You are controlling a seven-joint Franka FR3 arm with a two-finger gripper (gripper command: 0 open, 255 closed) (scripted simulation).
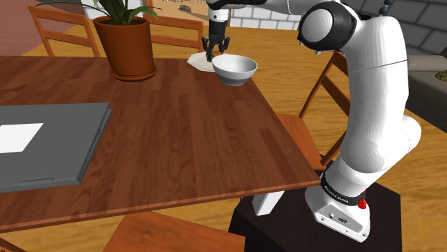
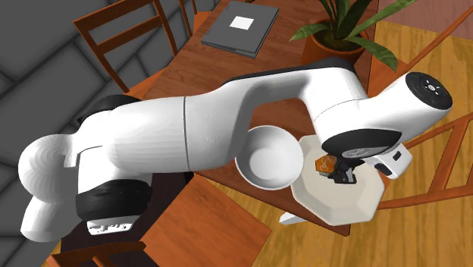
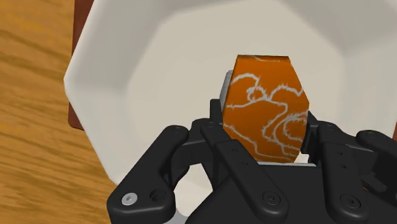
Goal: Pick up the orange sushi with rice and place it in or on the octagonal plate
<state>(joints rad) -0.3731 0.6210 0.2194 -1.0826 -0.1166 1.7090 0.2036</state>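
Note:
The orange sushi [image 3: 267,102], marbled with pale lines and with a strip of white rice under it, is clasped between my black fingers [image 3: 219,124]. My gripper [image 3: 267,127] is shut on it directly over the white octagonal plate [image 3: 108,95]. In the second exterior view the sushi [image 2: 324,163] shows as a small orange piece at the gripper [image 2: 337,173], above the plate [image 2: 345,203] at the table's corner. In the shoulder view the gripper [image 1: 216,49] hangs over the plate [image 1: 197,60] at the table's far edge. Whether the sushi touches the plate I cannot tell.
A white bowl [image 1: 234,69] stands right beside the plate, close to the gripper. A potted plant [image 1: 129,46] stands to the shoulder view's left of it. A closed grey laptop [image 1: 43,143] lies on the wooden table [image 1: 186,136]. Wooden chairs [image 1: 319,107] ring the table.

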